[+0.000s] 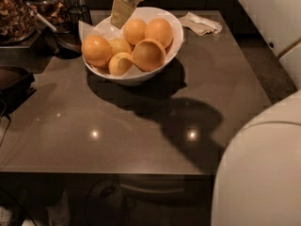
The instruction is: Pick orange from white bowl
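Observation:
The white bowl (162, 62) stands at the back of the dark table, left of middle. It holds several oranges; the nearest ones are a whole orange (96, 50) on the left and a cut-looking one (148, 54) at the front right. My gripper (121, 12) hangs at the top of the view, over the bowl's back left rim, just left of the rear orange (134, 30). It holds no orange that I can see. Its upper part is cut off by the top edge of the view.
A crumpled napkin (202, 23) lies right of the bowl. A black scoop (66, 39) and a container of brown bits (14, 13) stand at the back left. A dark object (14, 81) sits at the left edge. My white body (258, 173) fills the lower right.

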### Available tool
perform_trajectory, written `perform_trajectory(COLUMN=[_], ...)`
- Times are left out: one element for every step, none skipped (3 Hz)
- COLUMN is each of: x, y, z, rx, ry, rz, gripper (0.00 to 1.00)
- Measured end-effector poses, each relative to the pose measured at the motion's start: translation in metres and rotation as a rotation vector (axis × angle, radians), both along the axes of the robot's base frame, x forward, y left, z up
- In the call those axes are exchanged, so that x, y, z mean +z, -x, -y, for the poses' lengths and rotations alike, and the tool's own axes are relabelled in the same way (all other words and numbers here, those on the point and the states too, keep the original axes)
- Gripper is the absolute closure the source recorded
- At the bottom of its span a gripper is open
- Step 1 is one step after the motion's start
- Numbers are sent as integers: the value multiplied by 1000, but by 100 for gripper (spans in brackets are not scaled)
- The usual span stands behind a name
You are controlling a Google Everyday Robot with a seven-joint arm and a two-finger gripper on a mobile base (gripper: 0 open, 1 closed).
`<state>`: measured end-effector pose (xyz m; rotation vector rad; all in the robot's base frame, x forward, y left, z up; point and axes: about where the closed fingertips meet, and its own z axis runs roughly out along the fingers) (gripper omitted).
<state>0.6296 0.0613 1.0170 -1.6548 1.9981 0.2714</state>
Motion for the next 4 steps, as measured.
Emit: perform_trajectory(x=[-4, -4, -4, -4], y=[2, 2, 2, 2], z=[0, 0, 0, 0], rx=[1, 2, 2, 2], ry=[5, 5, 5, 5], rz=[-5, -5, -5, -5], gripper=[100, 81, 58, 34])
